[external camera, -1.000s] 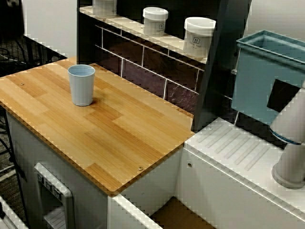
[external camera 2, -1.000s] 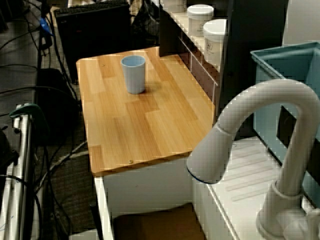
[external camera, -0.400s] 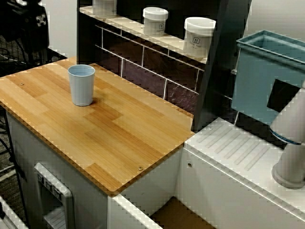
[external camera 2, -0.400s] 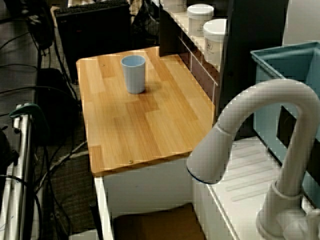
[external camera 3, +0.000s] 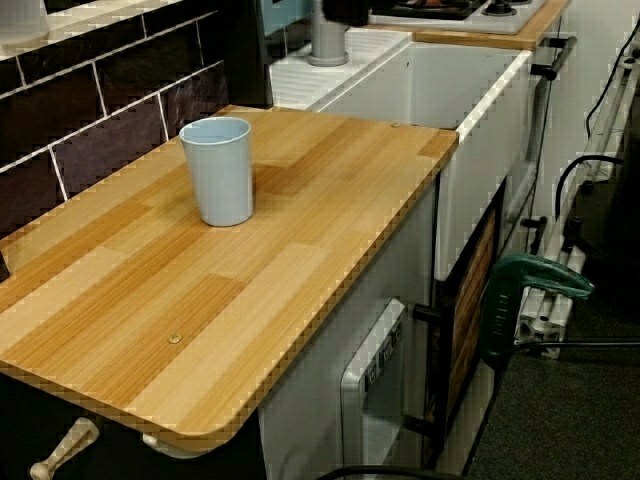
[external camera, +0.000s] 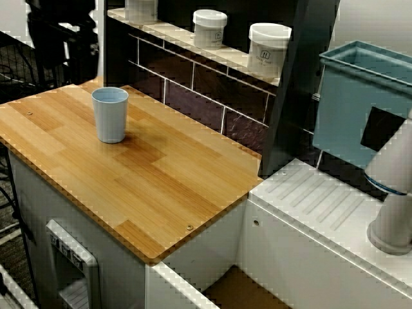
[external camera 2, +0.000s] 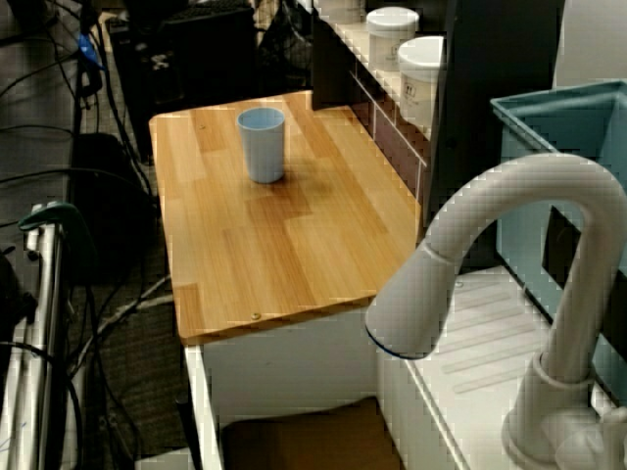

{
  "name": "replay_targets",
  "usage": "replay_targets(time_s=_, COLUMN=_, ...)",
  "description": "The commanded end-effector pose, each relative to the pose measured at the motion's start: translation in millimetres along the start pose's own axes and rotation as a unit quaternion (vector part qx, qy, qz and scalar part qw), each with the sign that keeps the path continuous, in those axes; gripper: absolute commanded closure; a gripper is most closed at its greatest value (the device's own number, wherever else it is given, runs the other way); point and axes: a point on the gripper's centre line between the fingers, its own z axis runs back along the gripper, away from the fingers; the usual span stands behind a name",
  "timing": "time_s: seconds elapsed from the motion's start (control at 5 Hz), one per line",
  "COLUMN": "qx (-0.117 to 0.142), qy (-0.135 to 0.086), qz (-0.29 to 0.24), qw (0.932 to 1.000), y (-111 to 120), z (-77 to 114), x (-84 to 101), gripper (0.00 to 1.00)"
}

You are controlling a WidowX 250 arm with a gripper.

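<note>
Wooden desk (external camera: pixel 161 174) carried an upright blue cup (external camera: pixel 110 114); the dark, blurred tool (external camera: pixel 64 45) hovered behind it, its opening indiscernible.

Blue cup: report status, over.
Gripper a dark blur beyond the wooden counter, jaws unreadable. Blue cup upright on it, untouched. Jars on the shelf behind.

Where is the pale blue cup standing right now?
In the view from above, the pale blue cup stands upright on the wooden counter, towards its left end, in front of the dark tiled wall.
</note>
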Motion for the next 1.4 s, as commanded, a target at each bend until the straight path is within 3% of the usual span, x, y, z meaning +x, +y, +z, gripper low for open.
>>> replay_targets(time_s=0.0, qx=0.011, qy=-0.015, qz=0.014, qw=0.9997, y=20.0, z=-8.7, x=36.5, gripper=0.0)
replay_targets(time_s=0.2, qx=0.007, qy=-0.019, qz=0.007, qw=0.9998, y=13.8, z=-13.9, x=50.9, gripper=0.0)
replay_targets(time_s=0.6, qx=0.01, qy=-0.026, qz=0.016, qw=0.9995, y=22.7, z=-24.4, x=76.6, gripper=0.0)
replay_targets(time_s=1.2, qx=0.018, qy=-0.028, qz=0.021, qw=0.9992, y=25.2, z=-46.5, x=82.9, gripper=0.0)
